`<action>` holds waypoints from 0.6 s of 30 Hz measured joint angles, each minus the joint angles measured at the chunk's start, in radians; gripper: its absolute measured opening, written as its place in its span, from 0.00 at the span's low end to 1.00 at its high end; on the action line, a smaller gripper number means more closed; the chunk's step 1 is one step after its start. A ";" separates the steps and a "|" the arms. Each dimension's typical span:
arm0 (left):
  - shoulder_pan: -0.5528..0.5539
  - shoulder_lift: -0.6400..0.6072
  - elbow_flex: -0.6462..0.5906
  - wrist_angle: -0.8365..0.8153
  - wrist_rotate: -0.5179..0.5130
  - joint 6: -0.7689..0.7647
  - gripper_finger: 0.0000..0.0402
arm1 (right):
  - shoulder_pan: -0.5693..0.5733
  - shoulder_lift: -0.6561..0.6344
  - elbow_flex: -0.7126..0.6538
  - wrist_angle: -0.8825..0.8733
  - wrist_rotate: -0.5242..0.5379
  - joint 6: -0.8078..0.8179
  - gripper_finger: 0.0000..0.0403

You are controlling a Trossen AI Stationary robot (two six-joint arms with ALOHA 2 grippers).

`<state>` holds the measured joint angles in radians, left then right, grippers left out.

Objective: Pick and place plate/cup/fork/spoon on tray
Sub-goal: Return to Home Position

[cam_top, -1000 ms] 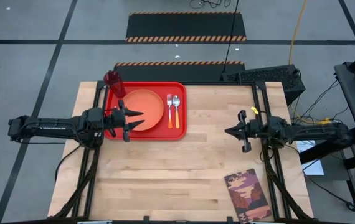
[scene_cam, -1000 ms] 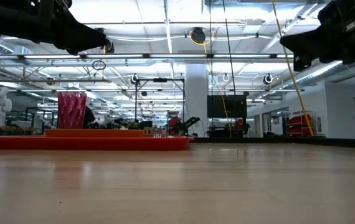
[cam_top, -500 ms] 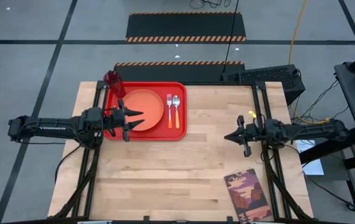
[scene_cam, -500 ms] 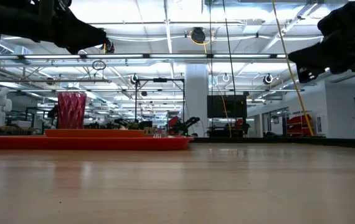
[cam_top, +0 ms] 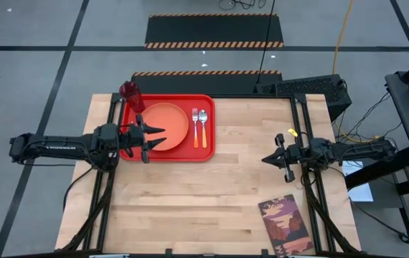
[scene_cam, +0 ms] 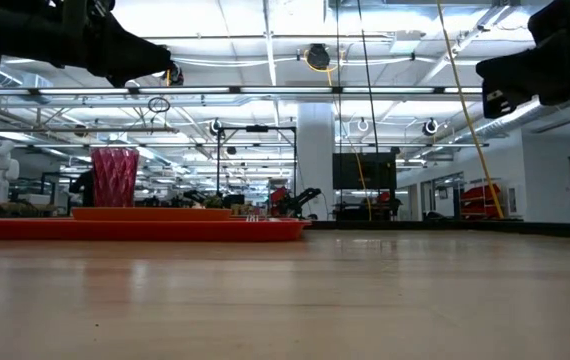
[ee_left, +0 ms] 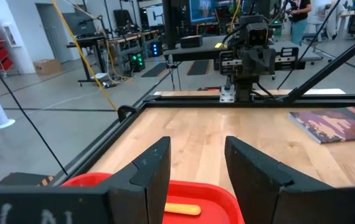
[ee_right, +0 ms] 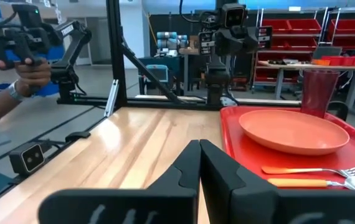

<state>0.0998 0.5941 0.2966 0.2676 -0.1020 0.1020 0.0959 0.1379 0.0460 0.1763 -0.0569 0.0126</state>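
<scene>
The red tray (cam_top: pixel 208 154) lies at the table's far left. On it the orange plate (cam_top: pixel 165 123) lies flat. The dark red cup (cam_top: pixel 131 94) stands upright at the tray's far left corner. The fork (cam_top: pixel 196 126) and spoon (cam_top: pixel 204 126) lie side by side right of the plate, handles toward the near edge. My left gripper (cam_top: pixel 158 137) is open and empty, above the tray's left near part; its gap shows in the left wrist view (ee_left: pixel 196 165). My right gripper (cam_top: pixel 265 159) is shut and empty, high above the table's right half, also seen in its wrist view (ee_right: pixel 200 149).
A brownish printed book (cam_top: pixel 283 226) lies at the near right corner. A black keyboard-like unit (cam_top: pixel 301 87) sits at the far right edge. A person's hand (ee_right: pixel 25 68) holds a control handle beyond the table. Bare wood lies between the tray and the book.
My right gripper has drawn back toward the table's right edge and slightly toward the near edge, staying high above the table. My left gripper and the things on the tray have kept still.
</scene>
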 joint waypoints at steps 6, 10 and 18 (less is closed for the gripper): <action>0.000 0.000 0.000 0.000 0.000 -0.003 0.39 | 0.000 -0.109 0.000 -0.106 0.002 0.003 0.00; 0.000 0.000 0.000 0.000 0.000 -0.003 0.39 | 0.000 -0.136 0.004 -0.116 0.030 -0.013 0.00; 0.001 0.000 0.000 0.024 0.054 0.010 0.39 | -0.003 -0.135 0.005 -0.140 0.157 -0.023 0.00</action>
<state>0.1009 0.5941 0.2970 0.2917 -0.0479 0.1121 0.0929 0.0031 0.0505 0.0358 0.1006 -0.0109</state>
